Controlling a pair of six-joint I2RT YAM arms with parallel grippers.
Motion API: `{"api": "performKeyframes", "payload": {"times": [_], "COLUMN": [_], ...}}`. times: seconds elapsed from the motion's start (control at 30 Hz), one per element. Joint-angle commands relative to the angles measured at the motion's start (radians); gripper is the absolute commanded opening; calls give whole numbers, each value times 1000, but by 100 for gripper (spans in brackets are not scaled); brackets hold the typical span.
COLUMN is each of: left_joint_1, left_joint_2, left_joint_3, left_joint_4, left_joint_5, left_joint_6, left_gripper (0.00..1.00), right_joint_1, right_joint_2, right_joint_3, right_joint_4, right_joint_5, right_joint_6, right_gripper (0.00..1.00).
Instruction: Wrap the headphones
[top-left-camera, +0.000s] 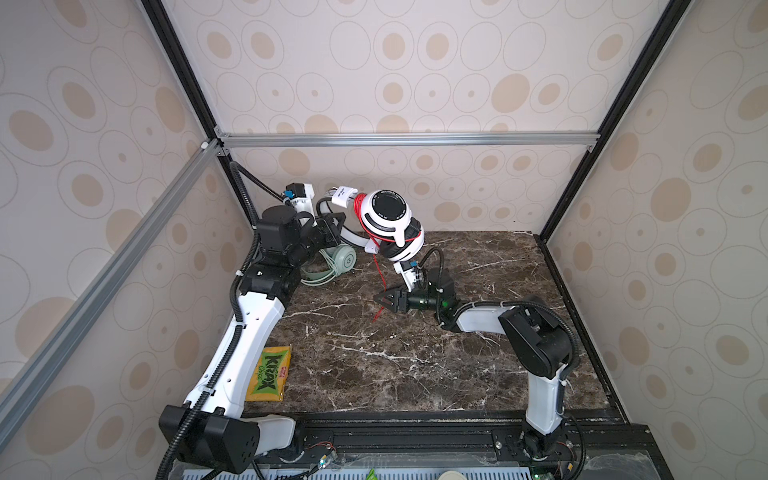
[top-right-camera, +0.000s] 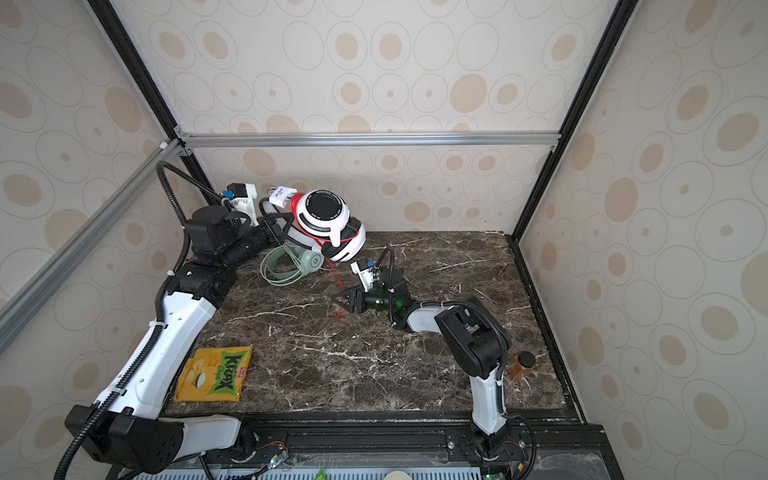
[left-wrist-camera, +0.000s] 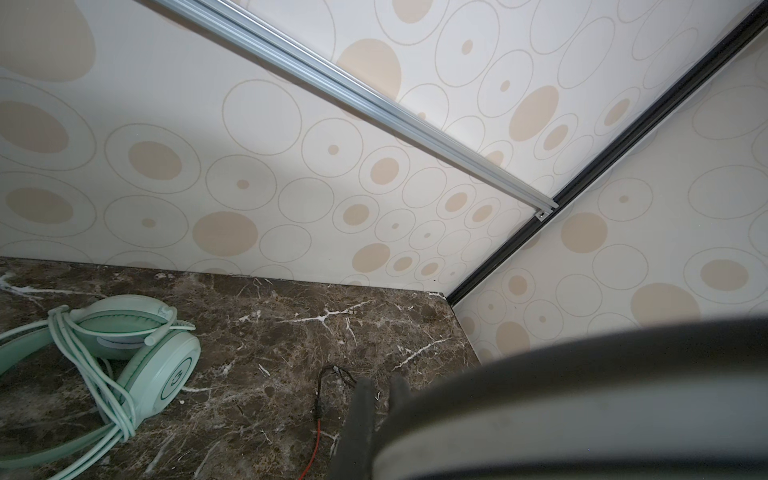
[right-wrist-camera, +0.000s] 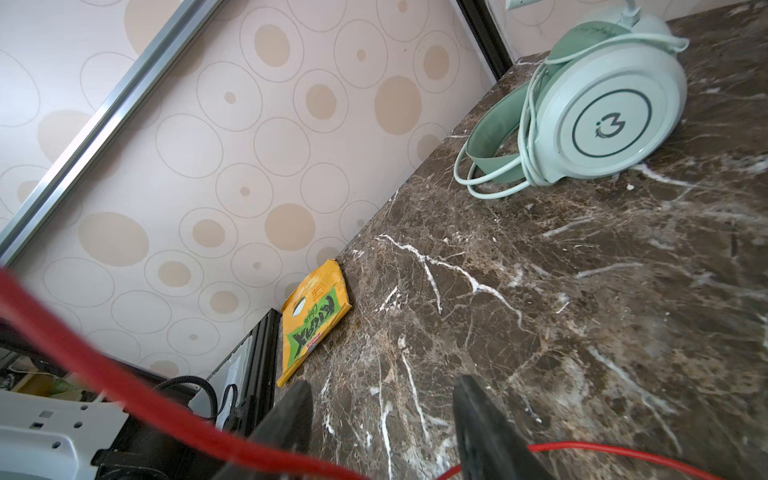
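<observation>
The white-and-black left arm (top-left-camera: 245, 332) is raised at rear left; the black left claw (top-left-camera: 338, 226) is clamped on the white-and-black headphones (top-left-camera: 386, 208). The right arm (top-left-camera: 540, 336) reaches low and leftward; the black right claw (top-left-camera: 379, 300) has its jaws parted.

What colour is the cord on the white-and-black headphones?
The cord is red, clearest in a top view.

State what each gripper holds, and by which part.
Left gripper clamps the white-and-black headphones by the grey headband. Right gripper stands open at the red cord, gripping nothing.
</observation>
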Motion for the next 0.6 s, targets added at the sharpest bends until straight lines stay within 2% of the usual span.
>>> {"api": "performKeyframes", "payload": {"times": [0.0, 0.17, 0.4, 0.57], "left_joint_1": [8, 8, 10, 9], "left_joint_2": [-31, -34, -32, -31], "left_joint_3": [34, 34, 34, 34], "left_joint_4": [82, 83, 82, 79], "left_joint_5": [22, 25, 21, 13], "left_joint_6": [-48, -48, -48, -44], "left_gripper": [0, 0, 0, 0], "right_joint_1": [12, 26, 35, 36], "right_joint_2": [42, 70, 73, 65], "right_joint_3": [14, -6, -41, -74], "right_joint_4": [132, 197, 240, 271], "right_joint_5": [-10, -10, -8, -21], "right_joint_6": [81, 123, 137, 147], "right_gripper": [53, 47, 45, 30]}}
